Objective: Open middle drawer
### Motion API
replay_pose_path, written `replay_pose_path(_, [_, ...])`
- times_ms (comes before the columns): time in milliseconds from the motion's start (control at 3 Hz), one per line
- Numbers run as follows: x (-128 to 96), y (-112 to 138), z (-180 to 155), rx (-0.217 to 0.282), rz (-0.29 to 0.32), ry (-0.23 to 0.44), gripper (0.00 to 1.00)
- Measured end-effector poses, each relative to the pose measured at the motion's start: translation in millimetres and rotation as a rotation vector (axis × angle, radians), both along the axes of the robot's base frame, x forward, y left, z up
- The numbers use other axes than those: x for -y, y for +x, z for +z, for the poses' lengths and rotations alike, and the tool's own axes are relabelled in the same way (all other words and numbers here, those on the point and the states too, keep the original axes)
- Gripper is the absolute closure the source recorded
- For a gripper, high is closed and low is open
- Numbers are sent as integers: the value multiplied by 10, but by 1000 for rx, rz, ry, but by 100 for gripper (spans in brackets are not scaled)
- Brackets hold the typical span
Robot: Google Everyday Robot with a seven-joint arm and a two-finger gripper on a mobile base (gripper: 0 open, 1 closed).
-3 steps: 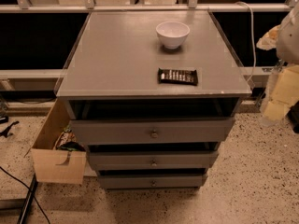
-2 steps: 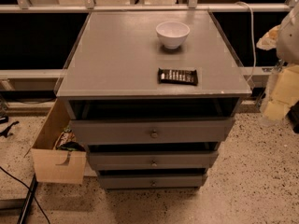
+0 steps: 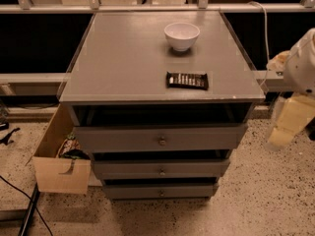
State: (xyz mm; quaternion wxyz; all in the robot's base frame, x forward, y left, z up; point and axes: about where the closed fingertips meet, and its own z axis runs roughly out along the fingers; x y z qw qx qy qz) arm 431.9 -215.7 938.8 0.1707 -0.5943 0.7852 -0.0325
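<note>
Pincer (image 3: 290, 123) at right edge, grip unclear; it should pinch the middle drawer (image 3: 123, 169) knob (image 3: 162, 171) and pull straight out.

Matt gray middle drawer (image 3: 128, 168), small metal knob (image 3: 162, 171), smooth white bowl (image 3: 182, 36), pale plastic end effector (image 3: 290, 124) at right

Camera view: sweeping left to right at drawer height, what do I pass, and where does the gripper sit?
Cardboard box on the floor → middle drawer → gripper, which hangs to the right of the cabinet, apart from the drawer fronts.
</note>
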Motion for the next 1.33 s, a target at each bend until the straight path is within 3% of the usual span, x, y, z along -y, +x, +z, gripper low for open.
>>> replay_pose_path(333, [2,-54,-356,-10,-4,-12,0])
replay_pose_path(1000, [-4,-226,-1266,-117,7,-43,0])
replay_pose_path(1333, [-4,-267,-1361,-133,10,-47,0])
